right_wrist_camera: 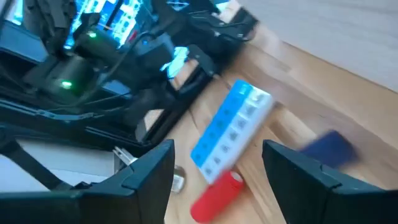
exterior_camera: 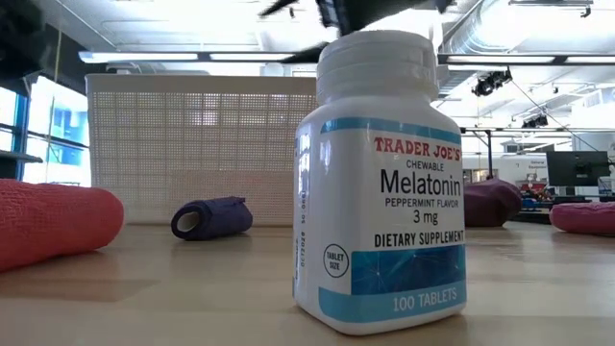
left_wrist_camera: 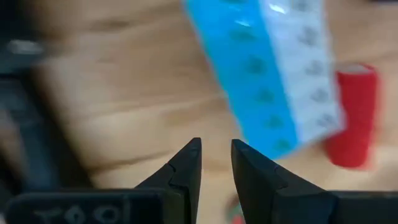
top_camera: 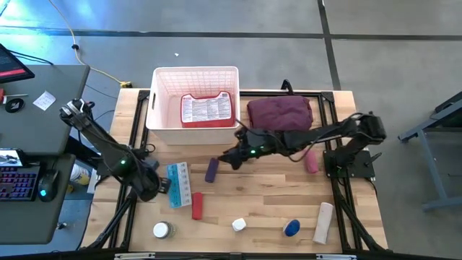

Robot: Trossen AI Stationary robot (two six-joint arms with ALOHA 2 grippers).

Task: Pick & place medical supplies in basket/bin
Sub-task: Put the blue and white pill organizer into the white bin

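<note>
Purple roll point(top_camera: 211, 170) looks soft and light, best pinched across its middle by the right hand point(top_camera: 229, 157), open and empty.

Two dark jointed arms with small green lights, black cables, and tapered black fingers point(left_wrist_camera: 186, 171).

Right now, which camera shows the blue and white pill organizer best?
The high view: the whole pill organizer lies sharp beside the red cylinder. Both wrist views show it blurred, the left wrist only partly. The low view misses it.
</note>
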